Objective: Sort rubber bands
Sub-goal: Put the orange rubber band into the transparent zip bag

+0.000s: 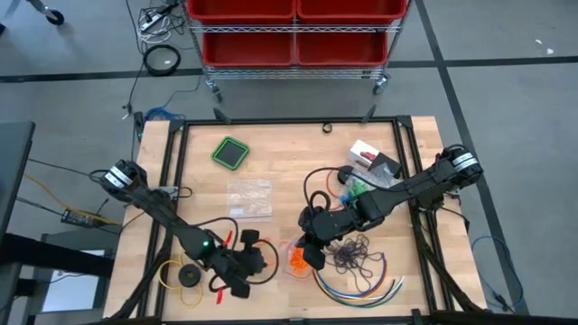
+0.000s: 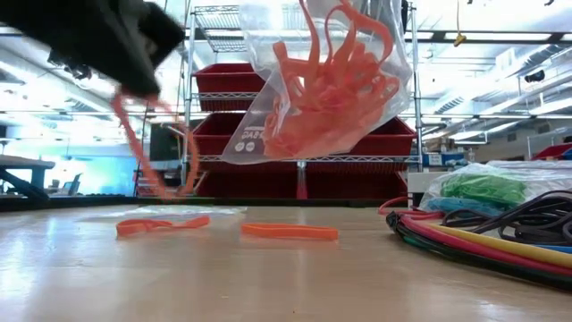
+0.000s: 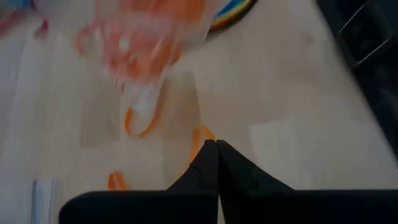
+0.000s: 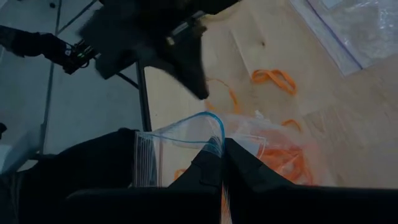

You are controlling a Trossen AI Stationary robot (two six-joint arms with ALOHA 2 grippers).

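Closest to the left wrist lens, your left hand (image 3: 216,144) has its fingers pressed together. An orange band (image 3: 199,142) shows right at the tips, and in the low view a band dangles from that hand, so I judge it pinched there, not lying loose. On the counter (image 1: 289,153) this hand sits at about 7 o'clock, seen from above.

At 3 o'clock from it, near the counter's 6 o'clock edge, hangs the clear bag (image 2: 313,80), lifted off the wood and already holding a tangle of orange bands. Two loose orange bands (image 2: 288,232) lie flat below it.

Your right hand (image 4: 222,146) is clamped on the bag's zip rim, with the mouth gaping beside its fingers.

At the right hand's 4 o'clock the dark purple bunch (image 1: 352,257) lies unsorted, touching the coloured cables (image 1: 361,284). The green bunch (image 2: 483,190) is in its own bag at the counter's 2 o'clock.

You're on the orange step: feeding picked bands into the held bag.

- Carry the pinched band over the mouth, toward 3 o'clock.
- Lower it inside before you let go, or the band is likely to snag the rim and fall out.
- Keep the right hand steady so the mouth stays open.
- Then fetch the two on the counter.
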